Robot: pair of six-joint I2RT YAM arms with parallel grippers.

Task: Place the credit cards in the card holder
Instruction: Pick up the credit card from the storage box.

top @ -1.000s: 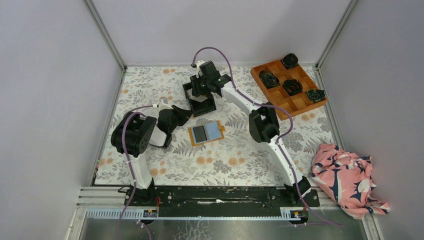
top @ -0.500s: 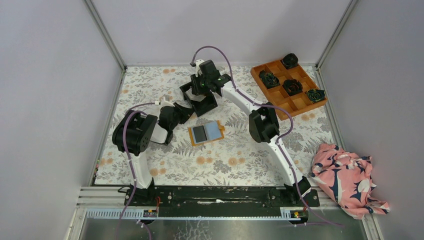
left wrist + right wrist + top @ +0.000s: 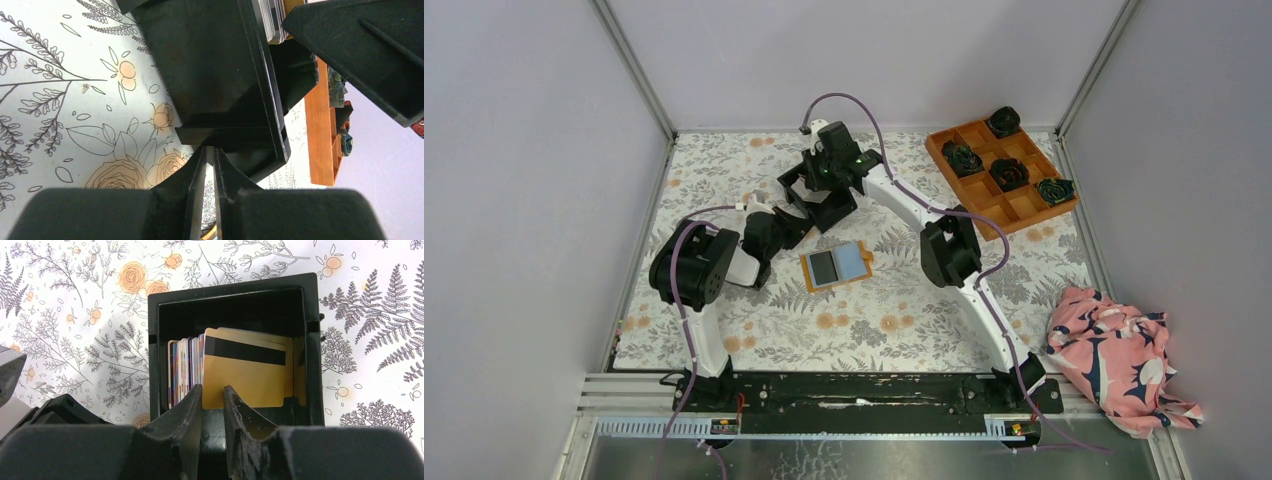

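Observation:
The black bin stands at the table's middle back. Several credit cards are packed on edge inside it, and a gold card with a black stripe leans against them. My right gripper hangs over the bin, open by a narrow gap that straddles the gold card's left edge. My left gripper is shut on the bin's lower edge, as seen from above. The card holder lies open on the table below the bin, untouched.
An orange compartment tray with dark rosettes sits at the back right and also shows in the left wrist view. A pink patterned cloth lies off the mat at the right. Grey walls close in the floral mat.
The right jaws have narrowed over the cards. The bin has turned and shifted slightly left, with the left gripper moving a little with it.

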